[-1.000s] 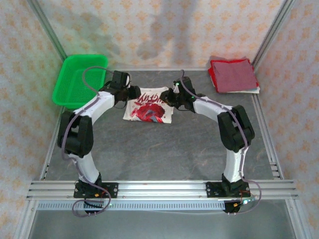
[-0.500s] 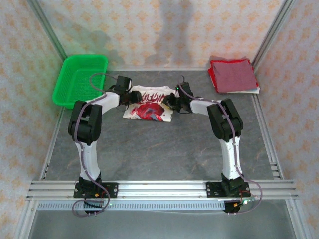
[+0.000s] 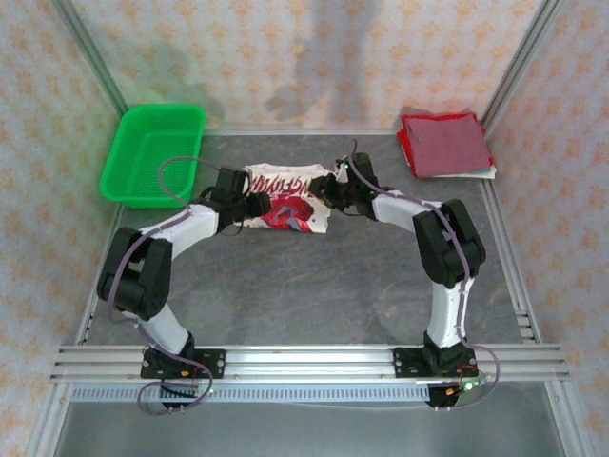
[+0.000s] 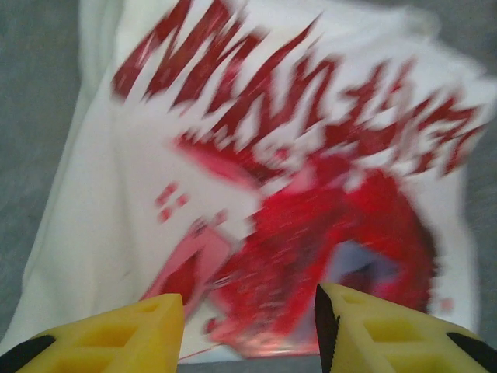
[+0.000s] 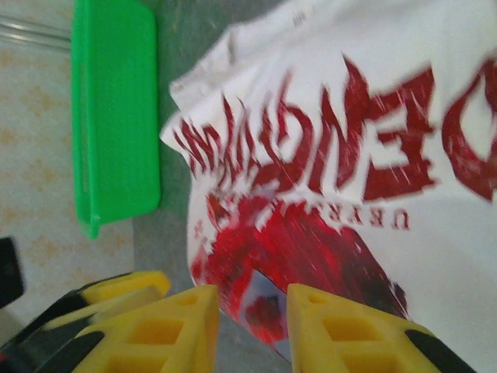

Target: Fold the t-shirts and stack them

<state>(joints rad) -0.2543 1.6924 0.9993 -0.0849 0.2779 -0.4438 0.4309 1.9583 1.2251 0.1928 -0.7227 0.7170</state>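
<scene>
Tabletop (image 3: 314,286): white t-shirt (image 3: 285,195) lies part-folded toward 12 o'clock; dark red t-shirt (image 3: 445,143) sits folded at 2 o'clock. Left hand (image 4: 248,311) at the white one's 9 o'clock edge, right hand (image 5: 252,311) at 3 o'clock, both parted, gripping nothing. Cloth likely light and limp; pinch corners.

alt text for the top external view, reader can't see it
A white t-shirt with a red print lies in the middle of the table, the left gripper at its left edge and the right gripper at its right. A green basket sits far left, a folded dark red t-shirt far right.
</scene>
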